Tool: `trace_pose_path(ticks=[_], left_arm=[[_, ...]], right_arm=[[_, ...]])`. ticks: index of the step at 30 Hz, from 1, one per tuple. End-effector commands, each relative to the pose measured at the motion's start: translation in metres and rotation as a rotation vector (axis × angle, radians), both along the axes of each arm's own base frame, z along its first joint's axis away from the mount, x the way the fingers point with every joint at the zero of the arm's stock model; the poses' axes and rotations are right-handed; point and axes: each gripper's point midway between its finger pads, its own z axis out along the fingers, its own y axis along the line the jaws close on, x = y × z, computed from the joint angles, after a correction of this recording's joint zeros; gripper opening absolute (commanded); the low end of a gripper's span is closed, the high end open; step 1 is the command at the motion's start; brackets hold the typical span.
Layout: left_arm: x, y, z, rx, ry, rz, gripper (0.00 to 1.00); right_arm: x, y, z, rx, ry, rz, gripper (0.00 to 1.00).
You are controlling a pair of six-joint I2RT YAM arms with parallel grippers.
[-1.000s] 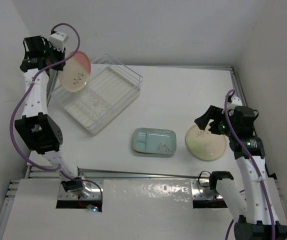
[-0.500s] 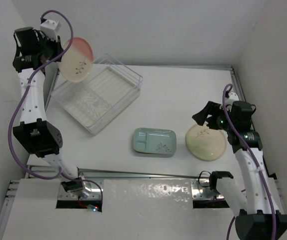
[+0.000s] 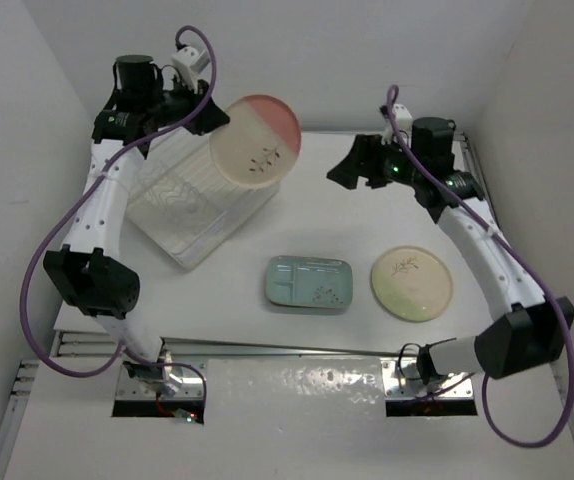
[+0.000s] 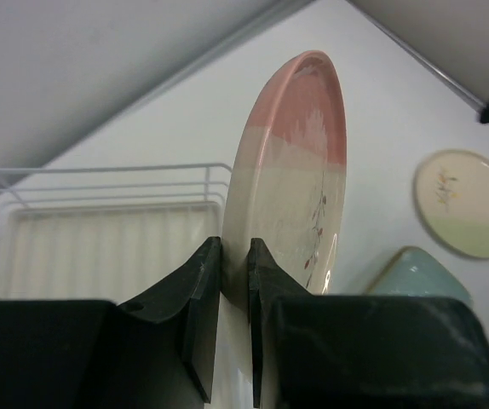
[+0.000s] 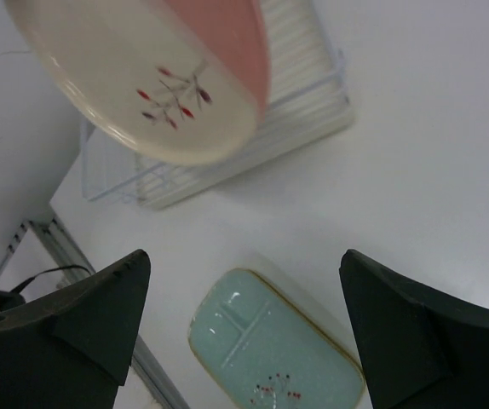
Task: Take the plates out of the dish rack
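Note:
My left gripper [image 3: 214, 122] is shut on the rim of a round cream plate with a salmon-pink segment [image 3: 257, 140] and holds it on edge in the air over the far right side of the clear dish rack [image 3: 181, 258]. The left wrist view shows its jaws [image 4: 234, 281] clamping the plate [image 4: 296, 170], with the rack [image 4: 100, 247] below. My right gripper [image 3: 352, 165] is open and empty, raised to the right of the held plate. In the right wrist view its jaws [image 5: 244, 256] are spread wide, with the plate [image 5: 142, 77] and rack [image 5: 304, 94] beyond.
A teal divided plate [image 3: 309, 283] lies flat on the table's near middle, also in the right wrist view [image 5: 279, 349]. A round cream plate with a pale green segment [image 3: 412, 283] lies to its right. White walls close in on three sides. A metal rail [image 3: 267, 347] runs along the near edge.
My left arm has swung the pink plate up and right, from the rack's far left corner to its far right side. My right arm left the cream plate and rose toward the held plate.

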Motion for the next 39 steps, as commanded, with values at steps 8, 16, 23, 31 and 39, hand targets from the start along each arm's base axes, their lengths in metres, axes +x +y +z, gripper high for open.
trace_pose_path(ticks=[8,16,23,31,39], left_arm=[[-0.038,-0.034,0.037,-0.133,-0.044,-0.186,0.0],[-0.048,-0.041,0.014,-0.15,0.026,-0.255,0.0],[-0.05,-0.045,0.015,-0.181,0.039,-0.275,0.0],[-0.049,-0.053,0.014,-0.237,0.053,-0.322,0.0],[-0.053,-0.059,0.009,-0.296,0.093,-0.376,0.0]], right_arm=[[0.038,0.064,0.023,0.098,-0.181,0.22,0.92],[0.073,0.089,0.02,0.217,-0.18,0.256,0.86],[0.062,0.111,0.028,0.408,-0.188,0.374,0.38],[0.03,0.115,0.028,0.511,-0.18,0.439,0.24],[0.008,0.121,0.023,0.502,-0.159,0.506,0.43]])
